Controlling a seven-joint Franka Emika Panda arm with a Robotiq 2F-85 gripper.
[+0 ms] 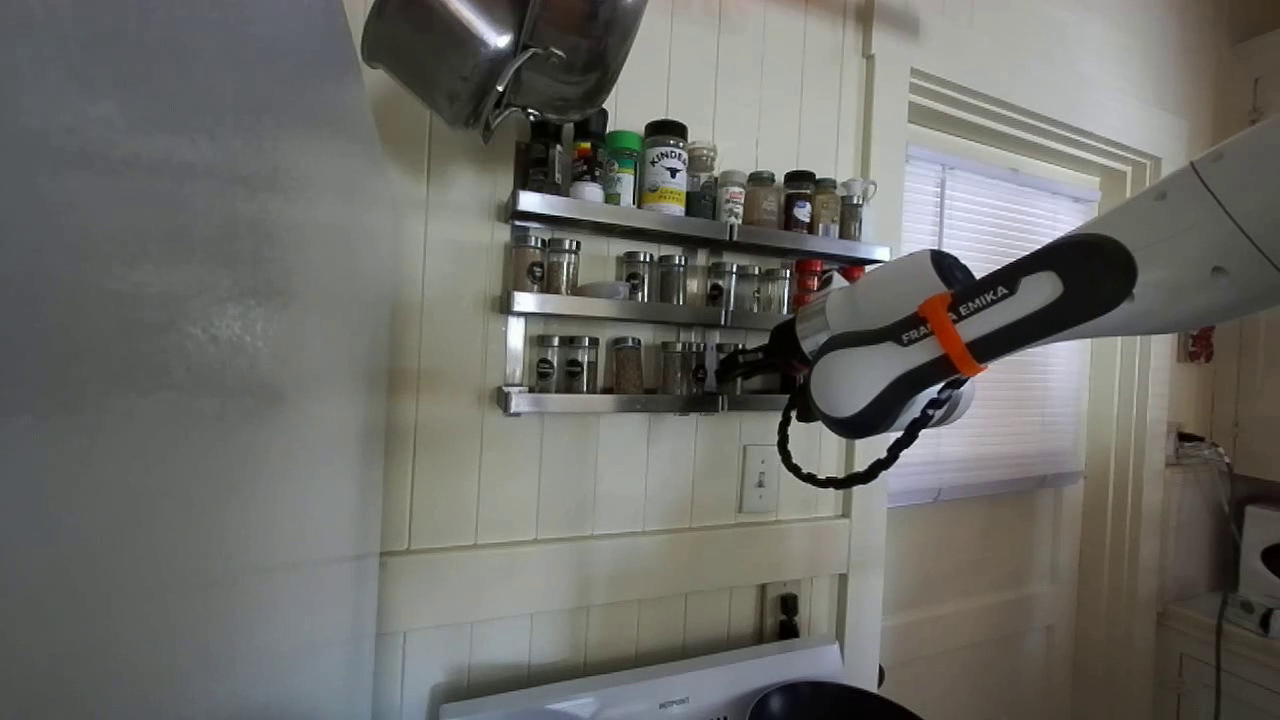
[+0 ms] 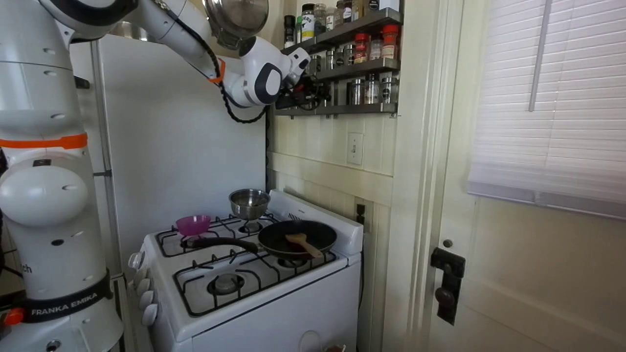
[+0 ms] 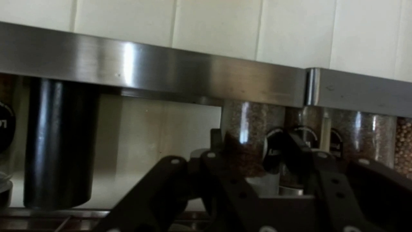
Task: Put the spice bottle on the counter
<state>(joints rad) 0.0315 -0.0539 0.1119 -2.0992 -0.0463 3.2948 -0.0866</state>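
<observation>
A glass spice bottle (image 3: 249,119) with brownish contents and a round black label stands upright behind the rail of the lowest shelf. The wrist view is upside down, and my gripper's base hides its cap there. My gripper (image 3: 252,135) has a dark finger at each side of this bottle; I cannot tell whether they press on it. In the exterior views, the gripper (image 1: 735,368) is at the lowest shelf, and the gripper (image 2: 315,93) largely hides the jars behind it. A pale cabinet top (image 1: 1190,608) shows at the far right; I cannot tell whether it is the counter.
The lowest shelf rail (image 3: 180,71) runs in front of the jars. More jars (image 3: 360,135) and a black cylinder (image 3: 61,145) flank the bottle. The middle shelf (image 1: 620,308) is close above. Below are a stove (image 2: 274,303), frying pan (image 2: 320,234), metal bowl (image 2: 249,205) and pink bowl (image 2: 193,225).
</observation>
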